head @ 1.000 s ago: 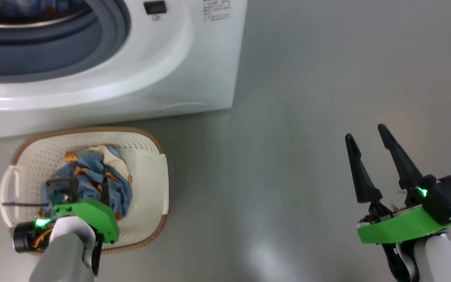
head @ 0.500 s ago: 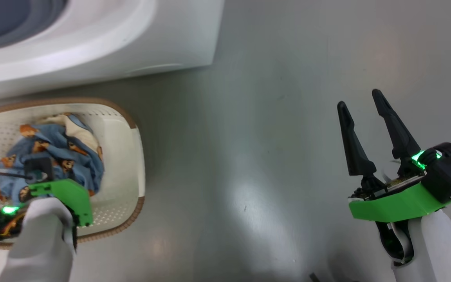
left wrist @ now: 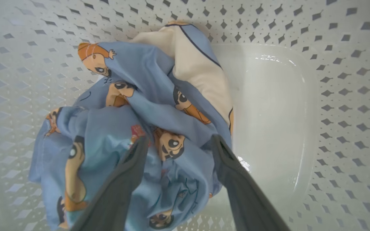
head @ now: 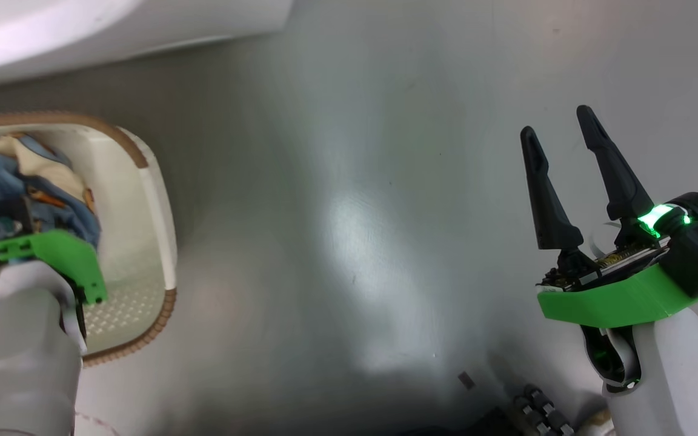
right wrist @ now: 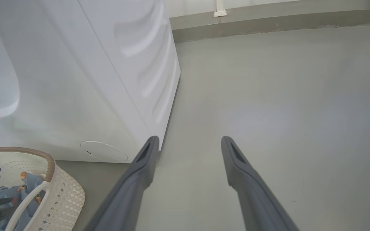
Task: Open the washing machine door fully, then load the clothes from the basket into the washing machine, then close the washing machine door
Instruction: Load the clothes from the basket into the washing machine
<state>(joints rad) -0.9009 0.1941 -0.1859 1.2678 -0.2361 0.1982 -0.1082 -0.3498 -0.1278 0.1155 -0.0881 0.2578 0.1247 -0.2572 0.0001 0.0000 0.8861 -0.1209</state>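
While the left gripper [left wrist: 179, 141] hangs inside the basket [left wrist: 332, 96], its two dark fingers stand spread wide over the near part of the clothes [left wrist: 133, 106], clasping nothing. The tips seem to touch the fabric, though the wrist view does not make that sure. The blue bundle (cartoon faces, one cream patch at its far side) lies toward the basket's left, the right part bare. The basket sits on the grey floor [head: 349, 212], close in front of the washing machine [right wrist: 75, 80]. Well to the right, the right gripper [head: 556, 121] hovers above the floor, fingers apart and empty.
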